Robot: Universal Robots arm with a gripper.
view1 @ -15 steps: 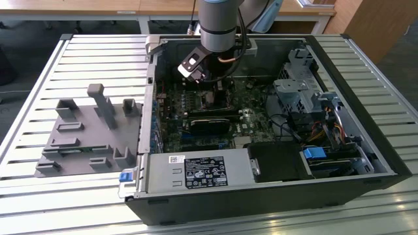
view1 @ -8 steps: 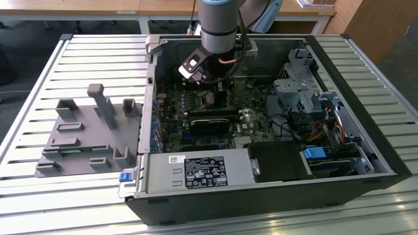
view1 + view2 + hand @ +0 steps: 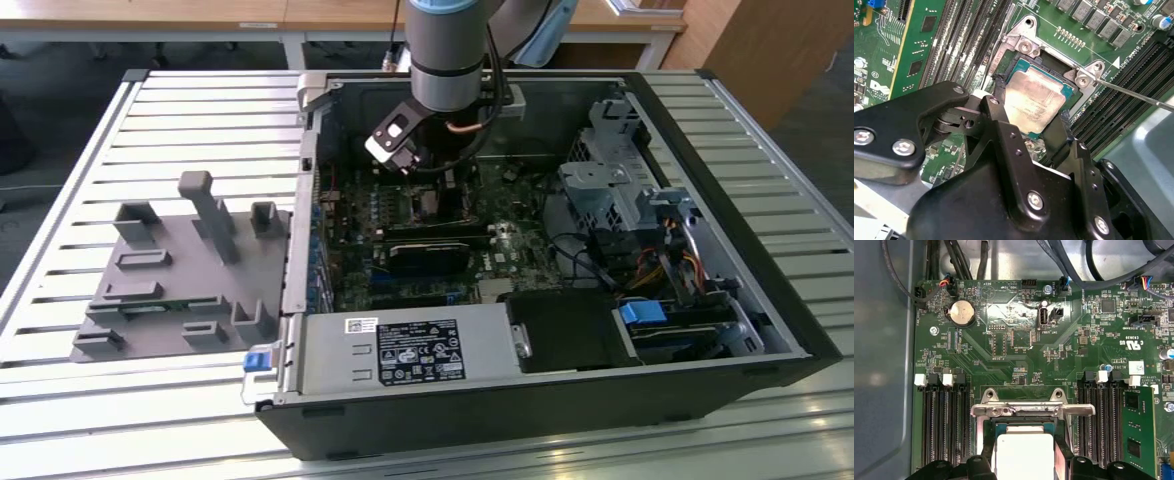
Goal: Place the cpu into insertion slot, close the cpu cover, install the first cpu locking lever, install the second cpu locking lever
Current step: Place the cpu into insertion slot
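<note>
The cpu (image 3: pixel 1033 100) is a silver-topped square chip lying low in the insertion slot (image 3: pixel 1024 46), a silver-rimmed socket on the green board. My gripper (image 3: pixel 1031 112) straddles it, with one black finger (image 3: pixel 996 107) against each opposite edge of the chip. In the first wrist view the cpu (image 3: pixel 1025 455) again sits between the fingers (image 3: pixel 985 452). The cpu cover (image 3: pixel 1031 410) shows as a silver bar across the socket's far side, lifted off the chip. A thin locking lever (image 3: pixel 1139 97) juts out sideways. In the exterior view my gripper (image 3: pixel 424 175) hangs just above the insertion slot (image 3: pixel 434 206).
Long black memory slots (image 3: pixel 944 425) flank the socket, one holding a green module (image 3: pixel 1139 430). A silver-grey power-supply box (image 3: pixel 414 352) and drive cage (image 3: pixel 607 190) crowd the open case. A grey fixture (image 3: pixel 174 270) stands on the slatted table at the exterior view's left.
</note>
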